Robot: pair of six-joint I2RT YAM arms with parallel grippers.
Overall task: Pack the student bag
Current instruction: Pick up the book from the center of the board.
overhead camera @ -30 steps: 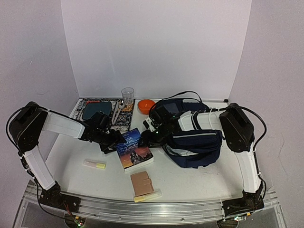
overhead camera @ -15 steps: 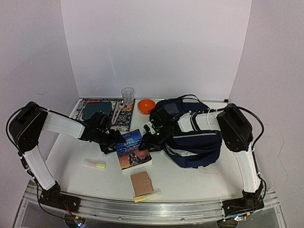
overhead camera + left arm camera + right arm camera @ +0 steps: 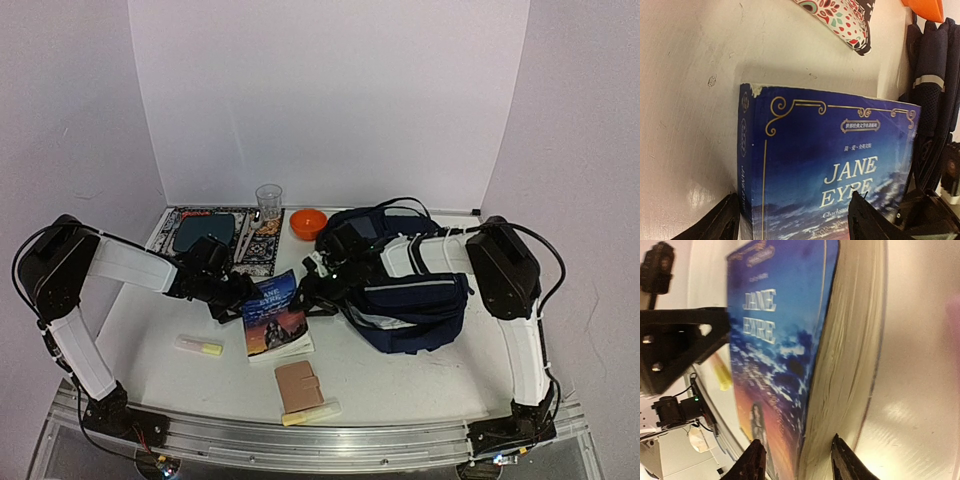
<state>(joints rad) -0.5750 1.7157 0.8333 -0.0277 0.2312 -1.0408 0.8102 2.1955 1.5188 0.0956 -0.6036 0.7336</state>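
Now the book (image 3: pixel 275 318) is mid-counter (image 3: pixel 400 385).
About its spine the left claw (image 3: pixel 233 300) is wide open; the right claw (image 3: pixel 309 292) straddles the page edge, grip I cannot tell; the student bag (image 3: pixel 410 300) lies at 3 o'clock.

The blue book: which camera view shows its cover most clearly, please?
The left wrist view: the book fills it, title and gold border readable. The right wrist view shows its page edge and slanted cover; the top view shows it small.
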